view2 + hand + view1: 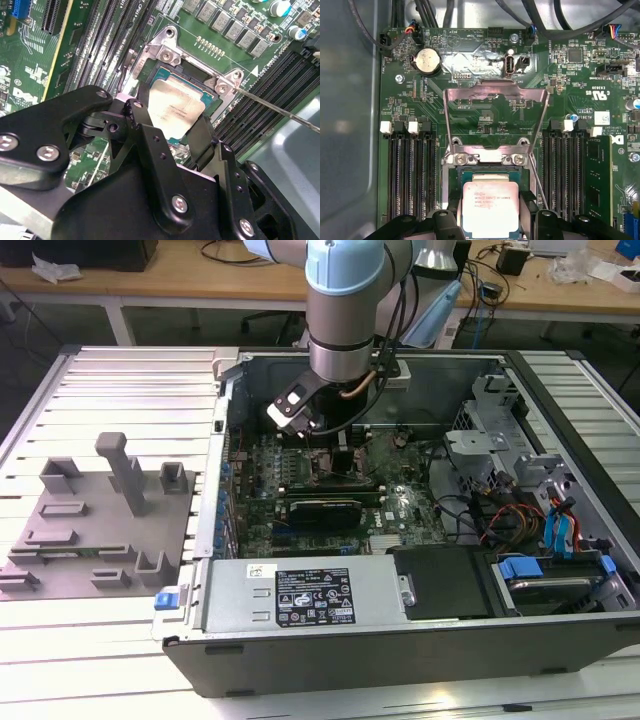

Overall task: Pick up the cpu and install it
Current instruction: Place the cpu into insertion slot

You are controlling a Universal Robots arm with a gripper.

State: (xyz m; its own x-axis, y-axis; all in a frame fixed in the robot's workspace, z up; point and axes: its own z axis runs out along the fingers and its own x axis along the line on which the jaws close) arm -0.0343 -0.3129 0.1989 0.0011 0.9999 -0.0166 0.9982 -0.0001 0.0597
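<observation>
As it sits at the open socket (485, 156), cpu (490, 200) gripped by end effector (491, 214)

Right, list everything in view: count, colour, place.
table: one, white, slatted, under everything.
case: one, dark grey, open on the table.
motherboard: one, green, inside the case.
socket: one, metal-framed, on the motherboard, load plate open.
cpu: one, pale silver, at the socket.
coin battery: one, silver, on the motherboard.
tray: one, grey, exterior view's left, on the table.
arm: one, pale blue, reaching into the case.
gripper: one, black, at the cpu.
</observation>
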